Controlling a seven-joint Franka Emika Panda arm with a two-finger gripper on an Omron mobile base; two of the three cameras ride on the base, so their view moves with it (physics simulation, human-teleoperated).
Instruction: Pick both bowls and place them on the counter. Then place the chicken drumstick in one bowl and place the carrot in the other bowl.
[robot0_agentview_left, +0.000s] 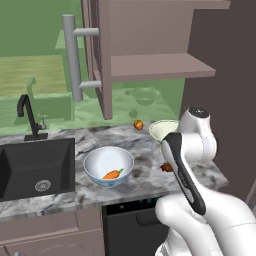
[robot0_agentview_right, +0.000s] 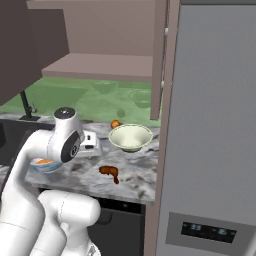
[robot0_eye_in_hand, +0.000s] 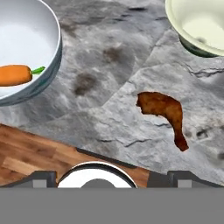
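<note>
Marbled grey-and-white worktop (robot0_agentview_left: 60, 197), one length, black sink (robot0_agentview_left: 35, 167) set into its left end with a black tap (robot0_agentview_left: 27, 117) at the back edge. Deep white bowl with blue pattern (robot0_agentview_left: 108, 166) — upright on the worktop just right of the sink, nearer the front edge than the back; contents: one orange carrot (robot0_agentview_left: 113, 174) with green tip, lying on its side against the inner wall; also seen in the hand view, the bowl (robot0_eye_in_hand: 26, 52) at upper left with the carrot (robot0_eye_in_hand: 15, 75) inside. Shallow cream bowl with pale green outside (robot0_agentview_right: 130, 137) — upright toward the back right of the worktop, well apart from the deep bowl; nothing shows inside it. Chicken drumstick (robot0_eye_in_hand: 164, 114) — dark brown, lying flat on bare stone between the two bowls and nearer the front edge, touching neither; thick end toward the deep bowl's side, thin end pointing to the front edge in the hand view; also visible in the right base view (robot0_agentview_right: 109, 172) in front of the cream bowl. Small round orange-red fruit (robot0_agentview_left: 138, 124) — on the worktop near the back edge, just left of the cream bowl. Gripper (robot0_eye_in_hand: 112, 175) — above the worktop's front edge, short of the drumstick, fingers spread wide apart, holding nothing. Open wall cabinet shelf (robot0_agentview_left: 160, 67) overhead.
</note>
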